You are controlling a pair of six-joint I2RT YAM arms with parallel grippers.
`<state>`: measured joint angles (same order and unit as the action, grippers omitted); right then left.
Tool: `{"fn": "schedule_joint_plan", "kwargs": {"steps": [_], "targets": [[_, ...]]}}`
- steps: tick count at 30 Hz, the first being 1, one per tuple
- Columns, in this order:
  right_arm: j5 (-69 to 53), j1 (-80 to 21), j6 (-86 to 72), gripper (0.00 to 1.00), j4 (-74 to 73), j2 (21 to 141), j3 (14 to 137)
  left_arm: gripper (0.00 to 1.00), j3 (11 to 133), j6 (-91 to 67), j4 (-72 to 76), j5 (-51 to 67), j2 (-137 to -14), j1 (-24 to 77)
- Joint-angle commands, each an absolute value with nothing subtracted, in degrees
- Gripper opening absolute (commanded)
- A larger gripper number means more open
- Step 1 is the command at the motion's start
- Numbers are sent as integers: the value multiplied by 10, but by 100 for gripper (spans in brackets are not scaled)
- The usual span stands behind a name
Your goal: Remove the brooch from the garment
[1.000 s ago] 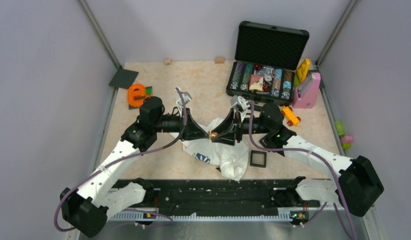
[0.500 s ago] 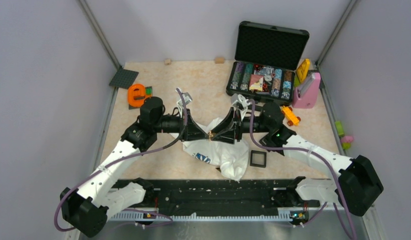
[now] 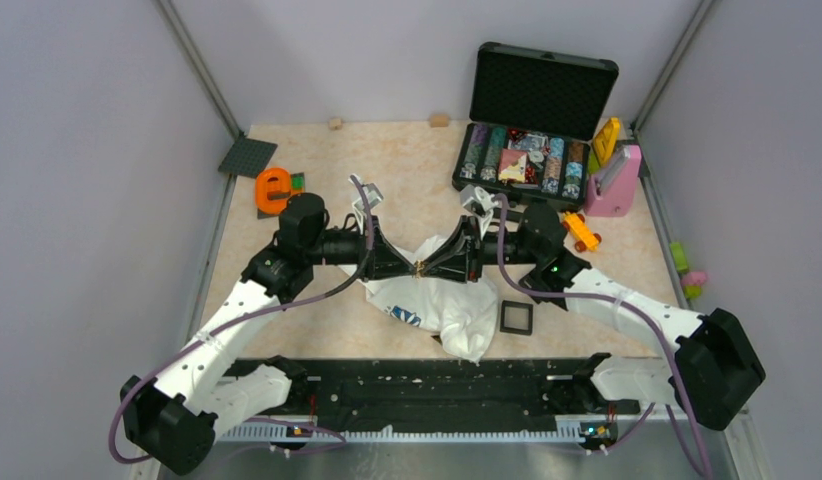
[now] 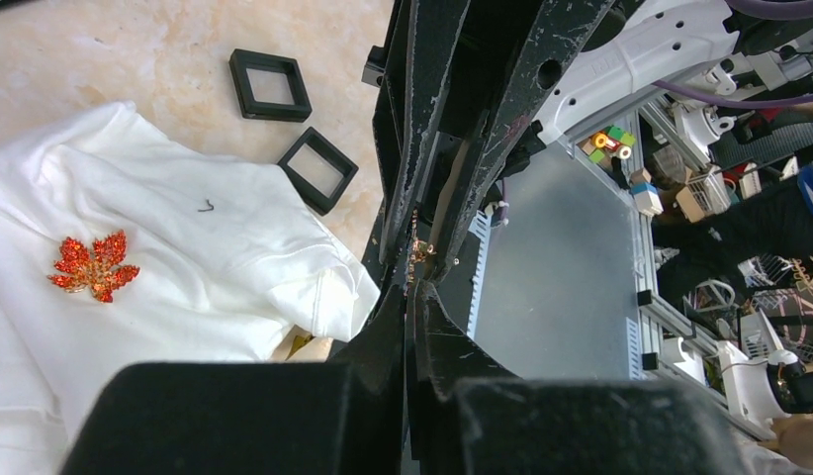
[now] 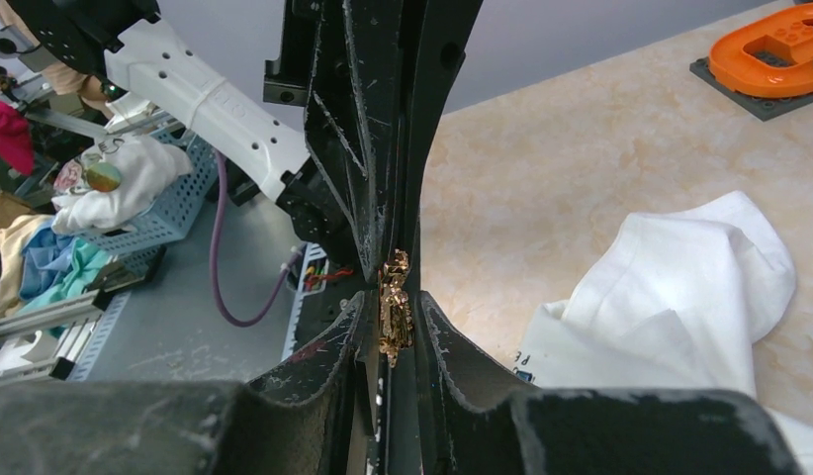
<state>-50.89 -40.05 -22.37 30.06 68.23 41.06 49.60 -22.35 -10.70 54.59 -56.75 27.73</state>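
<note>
The white garment [image 3: 442, 300] lies crumpled on the table between the arms, and also shows in the left wrist view [image 4: 185, 257] and the right wrist view [image 5: 679, 287]. A small gold brooch [image 5: 394, 307] is off the cloth and is held in my left gripper's tips. My left gripper [image 4: 412, 282] is shut, and my right gripper's jaws are closing around the brooch. Both grippers [image 3: 419, 268] meet tip to tip well above the garment. A red maple-leaf brooch [image 4: 93, 265] is on the cloth.
One small black square box [image 3: 516, 317] lies right of the garment, and two such boxes [image 4: 270, 83] [image 4: 318, 169] show in the left wrist view. An open case of chips [image 3: 532, 150] stands at the back right, with a pink object [image 3: 614, 182] and an orange toy car [image 3: 581, 231]. An orange toy [image 3: 275, 188] sits at the left.
My right gripper has moved slightly left and narrowed around the gold brooch, so the two grippers' tips now meet. The left arm has barely moved.
</note>
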Motion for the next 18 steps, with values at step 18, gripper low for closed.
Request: {"fn": "schedule_joint_plan", "kwargs": {"steps": [18], "targets": [[-462, -407, -252, 6, 306, 704, 446, 0, 504, -214, -96, 570, -549, 279]]}}
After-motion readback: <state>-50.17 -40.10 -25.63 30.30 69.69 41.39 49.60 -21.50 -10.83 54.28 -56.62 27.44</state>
